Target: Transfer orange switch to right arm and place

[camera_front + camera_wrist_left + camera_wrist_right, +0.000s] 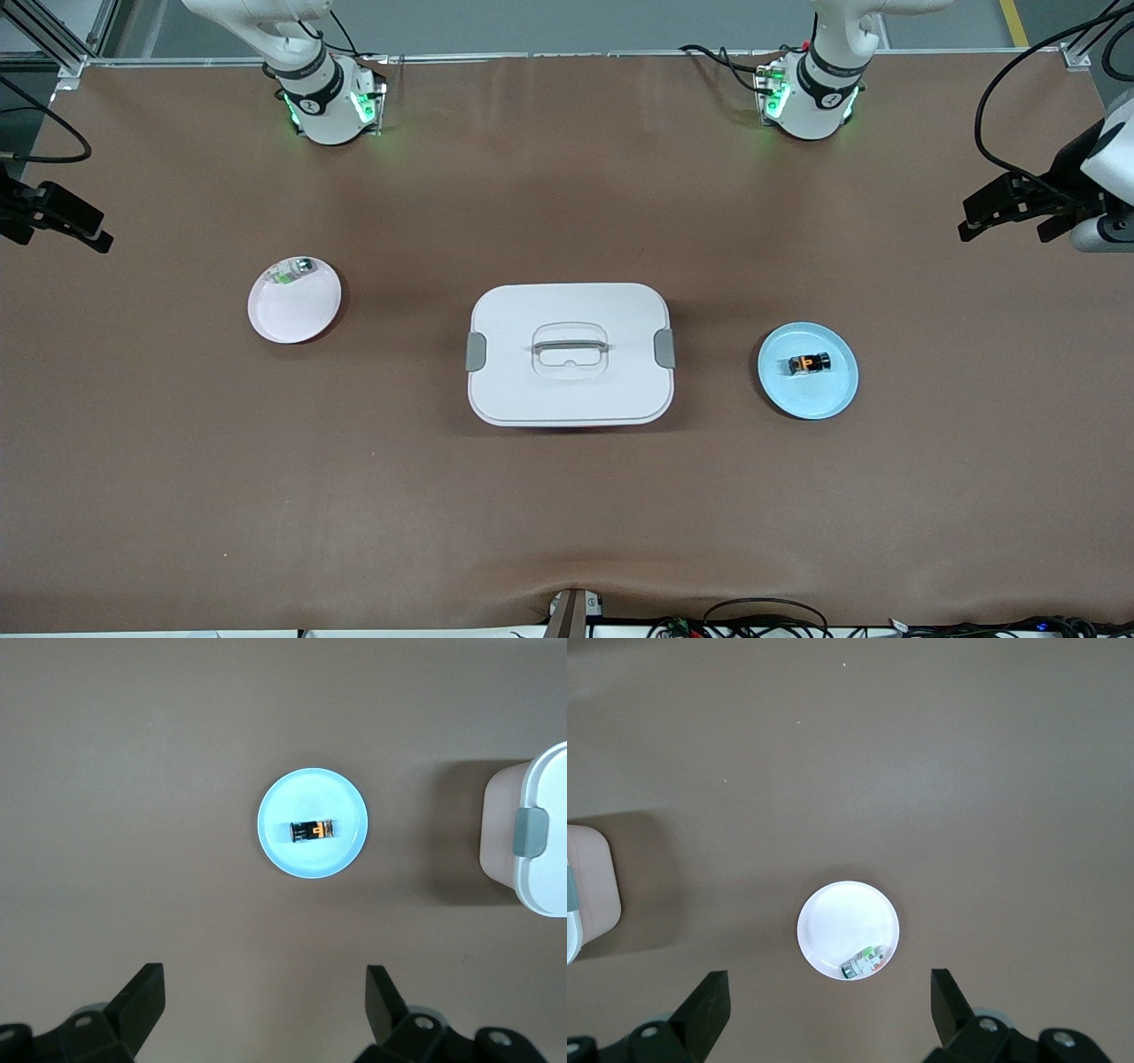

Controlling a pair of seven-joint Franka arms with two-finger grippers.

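The orange switch [808, 364] lies flat in the middle of the light blue plate [837, 393], toward the left arm's end of the table. It looks like a tiny, stiff plastic block, very light and probably slick on its sides, so it may skate on the glazed plate if nudged; a hold across its 2 long sides, around the middle, seems safest and leaves the ends free for a handover. Its long axis runs along the table's length, from one arm's end toward the other, with the orange face turned up. In the left wrist view the switch [313, 830] sits ahead of the left gripper [266, 997], between the lines of its 2 widely parted, empty fingers. A closed white lidded box [570, 353] stands between this plate and a pink plate [288, 312] holding a small green-and-clear part [291, 270]. The right gripper [830, 997] hangs high over the table beside that pink plate, fingers spread, holding nothing, waiting.
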